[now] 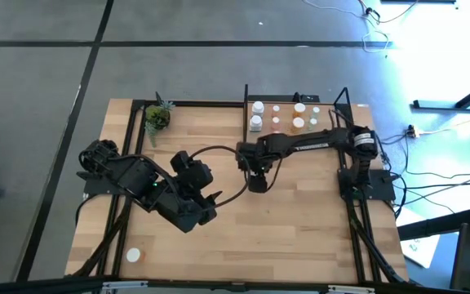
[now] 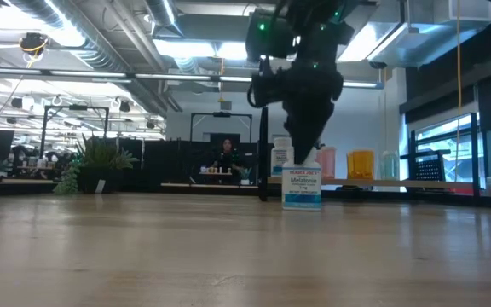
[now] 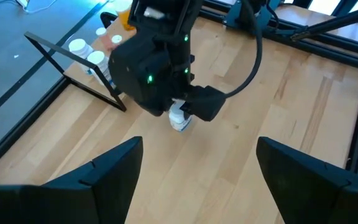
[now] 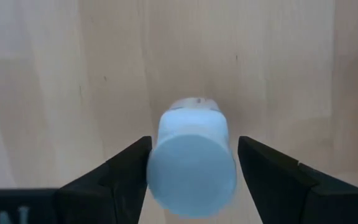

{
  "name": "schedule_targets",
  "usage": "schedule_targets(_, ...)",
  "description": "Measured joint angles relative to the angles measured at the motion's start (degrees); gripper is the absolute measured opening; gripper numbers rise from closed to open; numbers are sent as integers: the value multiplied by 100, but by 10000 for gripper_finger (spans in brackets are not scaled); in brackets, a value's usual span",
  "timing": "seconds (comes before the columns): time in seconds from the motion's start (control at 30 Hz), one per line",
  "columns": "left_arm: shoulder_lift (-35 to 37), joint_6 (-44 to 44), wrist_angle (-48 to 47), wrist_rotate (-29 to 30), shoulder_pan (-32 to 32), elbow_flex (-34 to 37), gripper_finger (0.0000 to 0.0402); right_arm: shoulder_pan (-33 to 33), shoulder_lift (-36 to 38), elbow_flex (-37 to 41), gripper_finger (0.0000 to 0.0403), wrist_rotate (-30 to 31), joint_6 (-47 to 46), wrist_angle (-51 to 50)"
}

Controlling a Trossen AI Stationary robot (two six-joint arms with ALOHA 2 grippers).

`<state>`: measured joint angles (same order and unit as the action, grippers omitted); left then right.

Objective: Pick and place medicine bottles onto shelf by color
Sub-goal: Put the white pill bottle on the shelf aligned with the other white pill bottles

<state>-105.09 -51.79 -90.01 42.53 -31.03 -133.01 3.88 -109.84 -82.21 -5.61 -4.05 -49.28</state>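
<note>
Mid-counter (image 1: 300,212), the right claw (image 4: 191,163) straddles a white medicine bottle (image 4: 191,165), fingers apparently touching its cap, grip unconfirmed; off-centre squeezing could topple it. Left claw (image 3: 194,168) hovers open nearby.

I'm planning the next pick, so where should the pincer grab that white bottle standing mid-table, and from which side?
Grip the white bottle across its round body just below the cap, coming straight down from above. It stands upright on the bare table, so the sides are free. The right pincer already straddles it, open; the left pincer waits apart.
</note>
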Motion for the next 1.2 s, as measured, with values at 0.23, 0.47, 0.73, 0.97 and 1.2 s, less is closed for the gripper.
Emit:
schedule_targets(0.23, -1, -1, 0, -1, 0, 0, 309, 0, -206, 0, 241, 3, -175, -9)
schedule_targets(0.47, -1, 0, -1, -1, -2, 0, 309, 0, -212, 0, 204, 3, -181, -2)
schedule_targets(0.73, -1, 155, 1, -1, 0, 0, 309, 0, -212, -134, 173, 7, -118, -356)
schedule_targets(0.97, -1, 246, -1, -2, 0, 0, 309, 45, -212, -850, 175, 384, 437, -1228)
schedule_targets(1.2, -1, 247, -1, -3, 0, 0, 309, 451, -212, -1713, 176, 450, 1223, -1800)
